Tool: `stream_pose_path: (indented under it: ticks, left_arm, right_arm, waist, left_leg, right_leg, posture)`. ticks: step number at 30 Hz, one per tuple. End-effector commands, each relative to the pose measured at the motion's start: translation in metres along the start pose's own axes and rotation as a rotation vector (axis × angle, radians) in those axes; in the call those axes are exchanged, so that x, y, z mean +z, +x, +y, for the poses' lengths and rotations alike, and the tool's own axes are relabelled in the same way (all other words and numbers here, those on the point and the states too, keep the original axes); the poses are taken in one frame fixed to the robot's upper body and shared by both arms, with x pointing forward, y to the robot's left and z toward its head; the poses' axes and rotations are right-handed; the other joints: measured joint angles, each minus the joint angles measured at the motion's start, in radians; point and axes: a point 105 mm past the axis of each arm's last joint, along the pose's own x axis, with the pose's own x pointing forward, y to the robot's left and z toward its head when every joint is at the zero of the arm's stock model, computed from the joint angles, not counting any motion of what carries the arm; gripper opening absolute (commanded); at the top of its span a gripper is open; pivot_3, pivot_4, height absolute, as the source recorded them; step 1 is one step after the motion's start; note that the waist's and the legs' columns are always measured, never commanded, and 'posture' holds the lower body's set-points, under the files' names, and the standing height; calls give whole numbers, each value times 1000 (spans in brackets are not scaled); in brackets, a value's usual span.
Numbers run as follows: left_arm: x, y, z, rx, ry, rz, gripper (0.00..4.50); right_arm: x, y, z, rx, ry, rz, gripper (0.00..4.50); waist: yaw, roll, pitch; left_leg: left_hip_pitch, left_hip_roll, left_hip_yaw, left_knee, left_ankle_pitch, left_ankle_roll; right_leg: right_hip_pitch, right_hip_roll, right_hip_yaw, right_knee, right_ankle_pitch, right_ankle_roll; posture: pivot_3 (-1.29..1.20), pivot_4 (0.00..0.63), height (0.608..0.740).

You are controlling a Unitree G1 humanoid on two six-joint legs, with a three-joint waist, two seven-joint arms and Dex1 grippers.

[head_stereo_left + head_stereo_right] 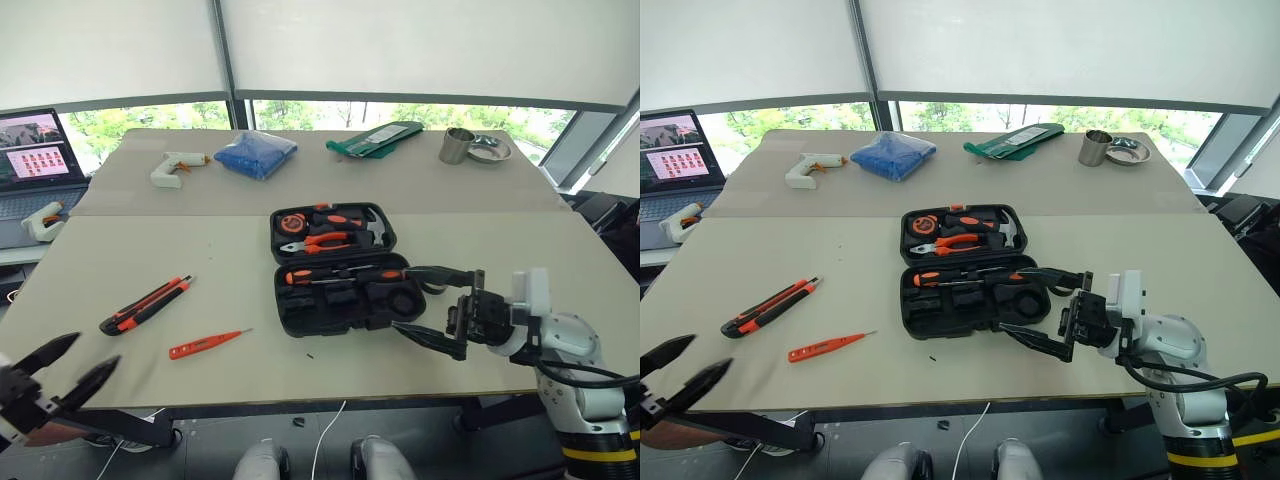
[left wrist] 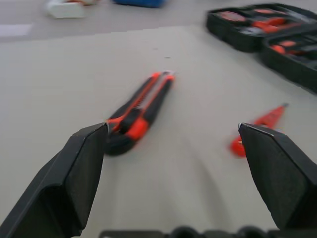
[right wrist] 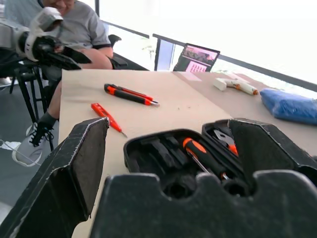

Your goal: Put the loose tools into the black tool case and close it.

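Left gripper [image 1: 68, 368] is hovering off the near-left table edge, fingers spread wide, holding nothing. Just ahead of it the knife [image 1: 146, 305] is lying diagonally on the table [image 1: 520, 250], and the tester pen [image 1: 208, 344] is lying a little to the right, nearer the front edge; both are well apart from the case [image 1: 340, 270]. The case is sitting open at table centre, hinge running left-right, with pliers [image 1: 322, 241] and hammer [image 1: 372, 228] in the far half and a screwdriver [image 1: 335, 275] seated in the near half; the tape roll seems to be on the table just right of the case but that is hard to confirm. Right gripper [image 1: 428, 304] is hanging at the case's near-right corner, fingers released wide, empty. Judged step: knife, pen and tape roll still need loading, lid not yet shut. Risks: the pen is thin and flat on the table, so the fingers could skid over it or flick it off the near edge; the knife could be grabbed off-centre and tilt out; the right gripper is so close it could nudge the case; a badly seated tool would block the lid.
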Motion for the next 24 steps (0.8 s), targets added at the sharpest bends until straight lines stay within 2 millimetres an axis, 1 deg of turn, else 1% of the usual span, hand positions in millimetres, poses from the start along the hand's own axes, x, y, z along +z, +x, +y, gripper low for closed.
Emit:
stream_pose_path:
  ticks: [1, 3, 5, 8, 10, 12, 15, 16, 17, 18, 19, 20, 21, 22, 24]
  left_arm:
    - [-6, 25, -14, -219, 101, 80, 4500]
    - [-11, 45, -18, -320, 144, 128, 4500]
    - [-14, 60, -19, -369, 173, 155, 4500]
    - [-16, 78, -20, -407, 182, 170, 4500]
    - [-22, 91, -21, -432, 182, 202, 4500]
    - [-29, 98, -19, -440, 166, 231, 4500]
    - [-34, 99, -19, -453, 132, 257, 3667]
    - [-37, 98, -20, -463, 123, 263, 3222]
    - [-39, 97, -20, -471, 116, 270, 2915]
    - [-42, 95, -21, -480, 108, 278, 2509]
    - [-45, 93, -21, -484, 101, 285, 2274]
    - [-48, 92, -21, -485, 96, 292, 1781]
    - [-50, 91, -20, -485, 95, 296, 1448]
    - [-50, 90, -20, -486, 100, 293, 1064]
    - [-45, 93, -18, -472, 109, 252, 502]
  right_arm:
    - [12, 6, 9, 83, -22, -11, 4483]
    - [8, 7, 14, 116, -13, 11, 4483]
    - [5, 6, 19, 136, -7, 31, 4483]
    - [0, 3, 21, 146, -6, 56, 4483]
    - [-2, 0, 20, 137, -4, 68, 4483]
    - [-4, -2, 21, 129, -3, 77, 4483]
    - [-5, -4, 21, 119, -4, 85, 4500]
    - [-5, -4, 21, 115, -5, 87, 4500]
    - [-6, -5, 21, 112, -5, 88, 4500]
    - [-6, -5, 21, 110, -5, 90, 4500]
    - [-6, -5, 21, 109, -6, 91, 4500]
    - [-6, -6, 21, 108, -6, 92, 4500]
    - [-7, -6, 21, 106, -7, 94, 4500]
    - [-7, -7, 21, 106, -8, 95, 4500]
    - [-8, -8, 20, 104, -8, 99, 4500]
  waist:
    - [4, 0, 0]
    - [7, 1, 0]
    - [8, 1, 0]
    - [8, 0, 0]
    - [9, 0, 0]
    - [8, 0, 0]
    - [8, 0, 0]
    - [8, 0, 0]
    - [8, 0, -1]
    - [8, 1, -1]
    - [8, 1, -1]
    - [7, 1, -1]
    - [7, 1, -1]
    - [6, 2, -1]
    - [6, 2, -1]
  left_leg:
    - [0, 0, 0, 0, 0, 0]
    - [0, 0, 0, 0, 1, 1]
    - [0, 0, 1, 0, 4, 6]
    - [-1, 0, 1, 0, 4, 6]
    - [-1, 0, 1, 0, 4, 6]
    - [-1, 0, 1, 0, 4, 6]
    - [0, 0, 1, 0, 4, 6]
    - [0, 0, 1, 0, 4, 6]
    - [1, 0, 1, 0, 4, 7]
    - [1, 0, 1, 0, 4, 7]
    - [1, 0, 1, 0, 4, 6]
    - [2, 0, 1, 0, 4, 6]
    - [2, 0, 1, 0, 4, 6]
    - [2, 0, 1, 0, 4, 6]
    - [3, 0, 1, 0, 4, 6]
  right_leg:
    - [0, 0, 0, 0, 0, 0]
    - [0, 1, 0, 0, 0, 0]
    - [0, 1, 0, 0, 0, 0]
    - [0, 1, 0, 0, 1, 0]
    - [0, 1, 0, 0, 4, 3]
    - [0, 2, 0, 0, 4, 5]
    - [1, 2, 0, 1, 4, 5]
    - [1, 2, 0, 1, 4, 5]
    - [1, 2, 0, 1, 4, 5]
    - [2, 2, 0, 1, 4, 5]
    - [2, 2, 0, 1, 4, 5]
    - [2, 2, 0, 1, 4, 5]
    - [2, 2, 1, 1, 4, 5]
    - [2, 2, 1, 1, 4, 6]
    - [2, 2, 1, 1, 4, 5]
  posture:
    - [0, 150, 740]
    - [0, 150, 740]
    - [0, 150, 740]
    - [0, 150, 740]
    - [0, 150, 740]
    - [0, 150, 740]
    - [0, 150, 740]
    - [0, 150, 740]
    - [0, 150, 740]
    - [0, 150, 740]
    - [0, 150, 740]
    - [0, 150, 740]
    - [0, 150, 740]
    - [0, 150, 740]
    - [0, 150, 740]
